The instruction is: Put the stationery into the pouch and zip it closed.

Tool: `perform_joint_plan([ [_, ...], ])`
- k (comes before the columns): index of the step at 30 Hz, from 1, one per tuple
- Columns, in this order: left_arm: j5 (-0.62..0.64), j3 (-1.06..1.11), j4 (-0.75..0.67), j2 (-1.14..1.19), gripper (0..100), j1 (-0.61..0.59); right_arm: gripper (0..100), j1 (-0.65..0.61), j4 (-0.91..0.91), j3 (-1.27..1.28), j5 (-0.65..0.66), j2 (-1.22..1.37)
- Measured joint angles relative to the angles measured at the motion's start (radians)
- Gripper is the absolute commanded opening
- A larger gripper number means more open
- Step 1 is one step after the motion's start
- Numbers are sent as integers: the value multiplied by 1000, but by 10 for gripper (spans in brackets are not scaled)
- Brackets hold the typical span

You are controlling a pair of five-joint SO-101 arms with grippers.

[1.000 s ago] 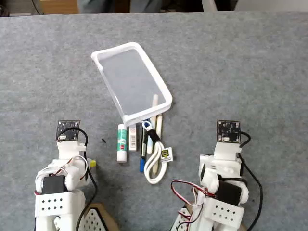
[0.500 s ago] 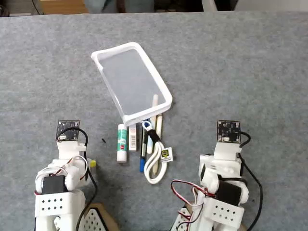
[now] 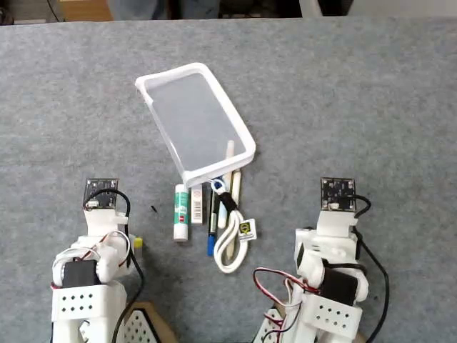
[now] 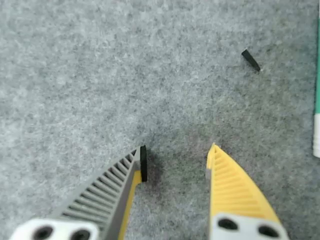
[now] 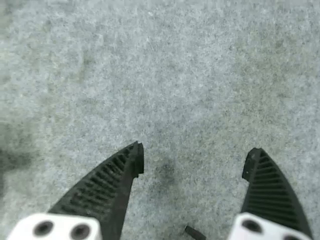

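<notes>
You have two arms, one pouch and one cluster of stationery on the grey mat. At 8 o'clock on the mat sits your left arm. Its claw hangs over bare mat with the jaws moderately apart, holding and touching nothing. A black fleck lies at 3 o'clock from it. Next comes the row of slim pieces, five as far as can be counted: a glue stick first, a blue-tipped pen in the middle, a pale pencil last. A looped white cord overlaps the row's right end. The pouch lies flat and tilted at 12 o'clock from the row, its near edge touching the tips. At 5 o'clock sits your right arm. Its claw is spread wider and empty over bare mat.
</notes>
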Motion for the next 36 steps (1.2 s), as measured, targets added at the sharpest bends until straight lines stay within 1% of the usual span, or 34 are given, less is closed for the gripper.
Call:
perform_joint_plan([
  [2, 43, -8, 3, 0, 221, 0, 329, -6, 9, -11, 0, 0],
  [5, 120, -43, 26, 2, 227, 0, 329, -54, 9, -32, 0, 0],
  [8, 176, -81, 49, 2, 286, 0, 329, -143, 9, -34, 0, 0],
  [12, 221, -91, 57, 2, 365, 0, 329, -226, -46, -81, 0, 0],
  [17, 236, -97, 57, 3, 371, 0, 329, -239, -110, -199, 0, 28],
  [20, 236, -121, 60, 3, 371, 0, 329, -239, -114, -333, 0, 183],
  [22, 236, -150, 63, 20, 371, 0, 329, -241, -86, -454, -11, 338],
  [25, 236, -212, 64, 103, 372, 0, 329, -255, 14, -663, -60, 626],
  [27, 236, -261, 63, 198, 372, 0, 329, -288, 107, -810, -86, 842],
  [31, 262, -387, 21, 459, 372, -5, 329, -411, 295, -1056, -97, 1208],
  [33, 272, -440, 9, 615, 372, -25, 331, -496, 330, -1125, -97, 1332],
  [36, 273, -485, -20, 825, 372, -80, 331, -621, 334, -1165, -98, 1425],
])
